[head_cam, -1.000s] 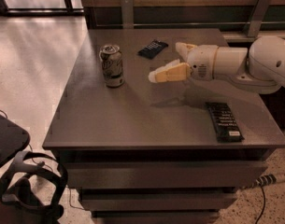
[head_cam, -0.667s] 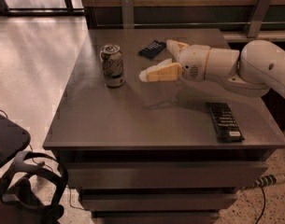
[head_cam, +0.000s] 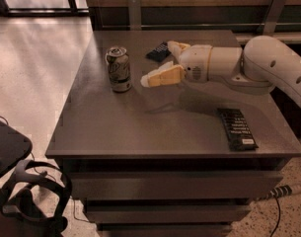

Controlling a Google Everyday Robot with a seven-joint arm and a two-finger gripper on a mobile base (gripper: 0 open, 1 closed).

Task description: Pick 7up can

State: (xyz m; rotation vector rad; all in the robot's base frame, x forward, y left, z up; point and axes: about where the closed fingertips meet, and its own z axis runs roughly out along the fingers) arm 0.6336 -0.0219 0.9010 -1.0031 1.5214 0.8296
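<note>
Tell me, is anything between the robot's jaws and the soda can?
No. In the camera view, only bare table lies between the can and the gripper, which hovers close beside it, jaws open.

One small, upright, pale silver drink can (head_cam: 119, 68) stood on the single dark grey table (head_cam: 140, 132). There were two flat dark rectangular packets: one (head_cam: 237, 128) near the front right edge and one (head_cam: 158, 51) at the back. One white robot arm (head_cam: 268, 65) carried one gripper (head_cam: 156, 62), its two cream fingers (head_cam: 160, 77) spread apart, just right of the can. Two grey metal uprights (head_cam: 134, 11) rose behind the table, and one black headset (head_cam: 31, 201) lay on the floor.
</note>
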